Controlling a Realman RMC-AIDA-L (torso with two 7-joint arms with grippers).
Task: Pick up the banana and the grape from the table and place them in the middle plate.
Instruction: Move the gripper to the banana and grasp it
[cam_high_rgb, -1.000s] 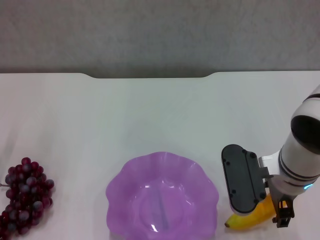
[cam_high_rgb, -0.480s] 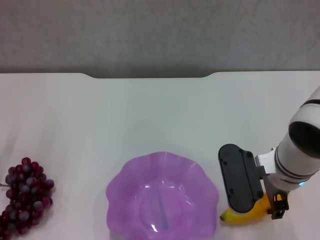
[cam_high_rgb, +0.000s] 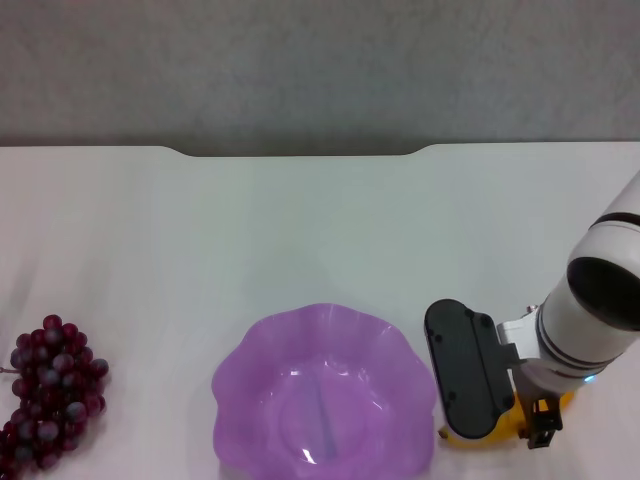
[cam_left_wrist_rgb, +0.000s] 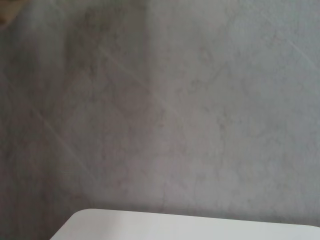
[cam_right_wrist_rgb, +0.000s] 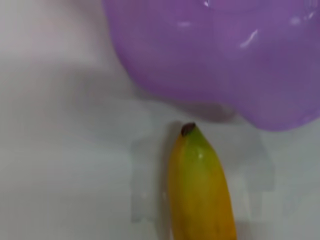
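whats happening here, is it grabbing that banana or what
The right arm's tool is down at the banana, which lies on the table just beside the purple plate; whether it has a grip cannot be told. The banana's greenish tip points at the plate's rim. The plate holds nothing yet. The grapes sit untouched on the table to the plate's left. The left arm is out of sight.

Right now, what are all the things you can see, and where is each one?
Plate: one, see-through purple, wavy rim, near middle of the table.
Banana: one, yellow with a greenish tip, just right of the plate, mostly hidden under the right arm.
Grapes: one bunch, dark red-purple, near left edge.
Table: one, white.
Right hand: one, at the banana.
Left hand: not in view.
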